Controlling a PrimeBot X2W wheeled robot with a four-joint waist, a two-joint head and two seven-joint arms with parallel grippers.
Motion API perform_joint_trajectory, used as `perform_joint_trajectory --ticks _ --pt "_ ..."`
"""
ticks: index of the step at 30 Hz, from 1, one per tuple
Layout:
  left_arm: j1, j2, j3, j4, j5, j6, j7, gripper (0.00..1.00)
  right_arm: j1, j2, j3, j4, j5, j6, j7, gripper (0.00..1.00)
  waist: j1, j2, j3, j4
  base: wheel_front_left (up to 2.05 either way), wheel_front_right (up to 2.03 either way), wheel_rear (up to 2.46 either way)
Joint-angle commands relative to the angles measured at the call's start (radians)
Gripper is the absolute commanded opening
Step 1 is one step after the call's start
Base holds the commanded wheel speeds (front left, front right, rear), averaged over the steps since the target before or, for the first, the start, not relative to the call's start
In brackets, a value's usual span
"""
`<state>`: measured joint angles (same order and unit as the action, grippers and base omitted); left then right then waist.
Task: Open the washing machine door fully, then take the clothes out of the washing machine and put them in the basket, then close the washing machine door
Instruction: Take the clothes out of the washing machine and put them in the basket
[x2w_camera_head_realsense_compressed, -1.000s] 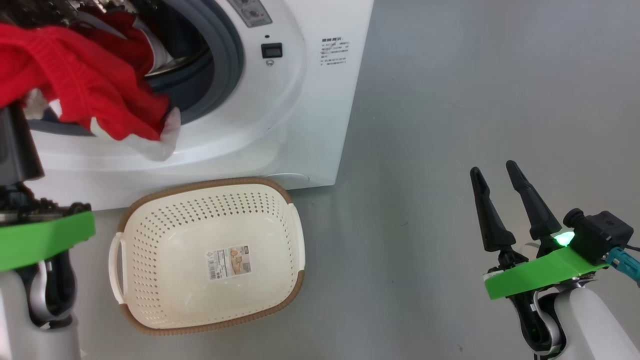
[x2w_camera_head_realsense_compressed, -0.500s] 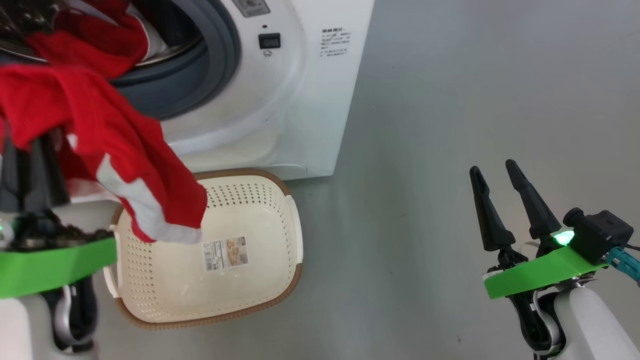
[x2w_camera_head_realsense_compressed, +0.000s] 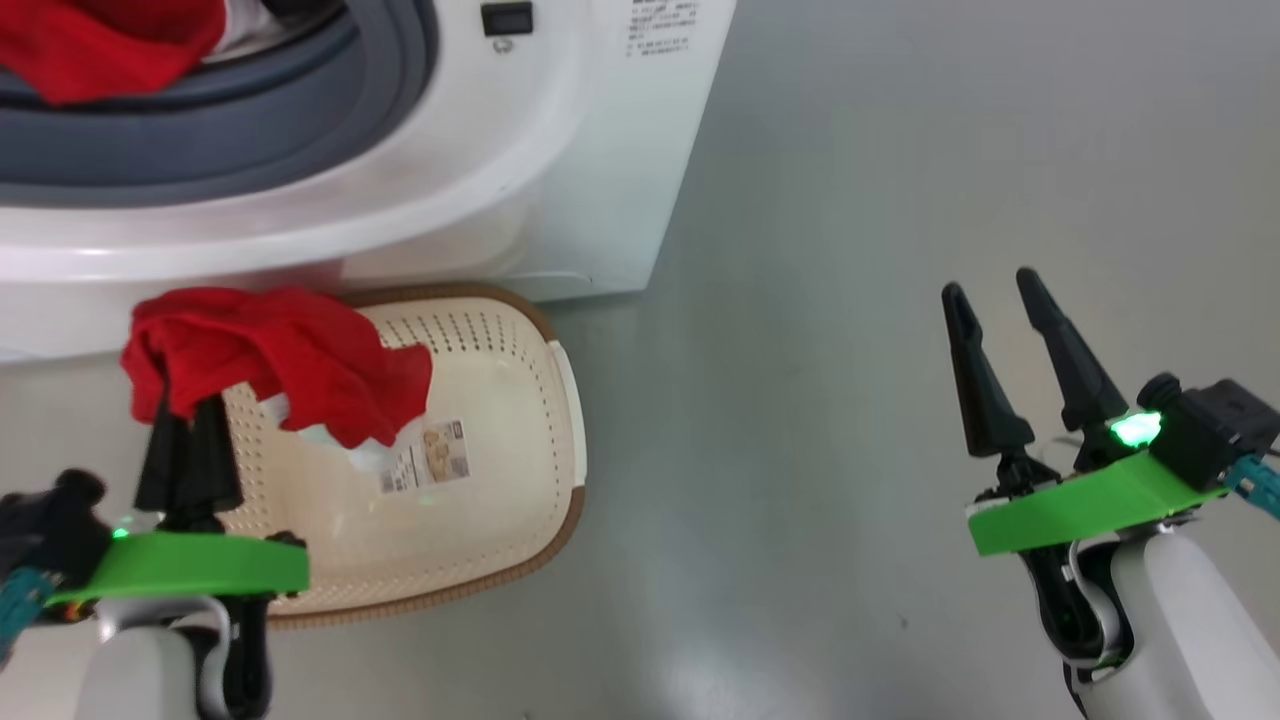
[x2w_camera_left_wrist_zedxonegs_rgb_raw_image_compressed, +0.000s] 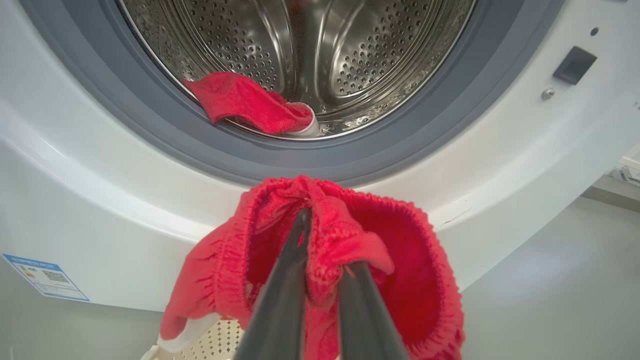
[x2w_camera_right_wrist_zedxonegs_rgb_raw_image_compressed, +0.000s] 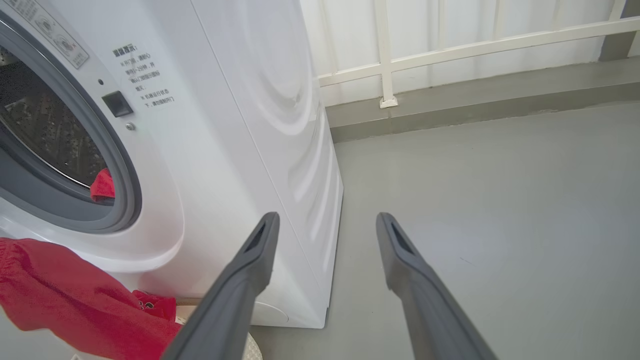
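Observation:
My left gripper (x2w_camera_head_realsense_compressed: 190, 405) is shut on a bright red garment with white panels (x2w_camera_head_realsense_compressed: 300, 355), one of the clothes, which hangs over the left half of the cream perforated basket (x2w_camera_head_realsense_compressed: 565, 505). In the left wrist view the two fingers pinch a fold of that garment (x2w_camera_left_wrist_zedxonegs_rgb_raw_image_compressed: 400, 280), and the fingertips are buried in the cloth. More red and white clothes (x2w_camera_left_wrist_zedxonegs_rgb_raw_image_compressed: 250, 102) lie at the lip of the steel drum of the white washing machine (x2w_camera_head_realsense_compressed: 560, 150). My right gripper (x2w_camera_head_realsense_compressed: 985, 290) stands open and empty over the floor, far to the right. The washing machine door is out of view.
The basket stands on the grey floor right against the washer's front. A blue label sticker (x2w_camera_left_wrist_zedxonegs_rgb_raw_image_compressed: 45, 277) sits low on the washer's front. Behind the washer's side (x2w_camera_right_wrist_zedxonegs_rgb_raw_image_compressed: 280, 125) runs a white railing (x2w_camera_right_wrist_zedxonegs_rgb_raw_image_compressed: 450, 50) on a low kerb. Bare floor lies to the right.
The head camera has tilted down. My left gripper has carried the red garment from the drum mouth down and back to over the basket. The right gripper has stayed open where it was.

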<state>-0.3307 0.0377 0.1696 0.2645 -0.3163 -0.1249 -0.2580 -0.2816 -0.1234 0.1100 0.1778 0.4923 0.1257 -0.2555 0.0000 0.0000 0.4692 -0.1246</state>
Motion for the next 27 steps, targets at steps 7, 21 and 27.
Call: perform_joint_trajectory --ticks 7,21,27 --pt "-0.117 0.026 0.001 0.175 0.026 -0.006 -0.004 0.0 -0.053 0.008 0.022 -0.035 0.008 0.005 -0.006 1.0 0.0 0.0 0.124 -0.025 0.0 0.0 0.0" --pt "-0.323 0.091 -0.088 0.577 0.067 -0.006 -0.004 0.0 -0.109 0.027 0.039 -0.046 0.013 0.005 -0.006 1.0 0.0 0.0 0.271 -0.056 0.0 0.0 0.0" --pt "-0.408 0.112 -0.121 0.697 0.084 -0.006 -0.004 0.0 -0.132 0.032 0.048 -0.054 0.011 0.005 -0.006 1.0 0.0 0.0 0.323 -0.069 0.0 0.0 0.0"
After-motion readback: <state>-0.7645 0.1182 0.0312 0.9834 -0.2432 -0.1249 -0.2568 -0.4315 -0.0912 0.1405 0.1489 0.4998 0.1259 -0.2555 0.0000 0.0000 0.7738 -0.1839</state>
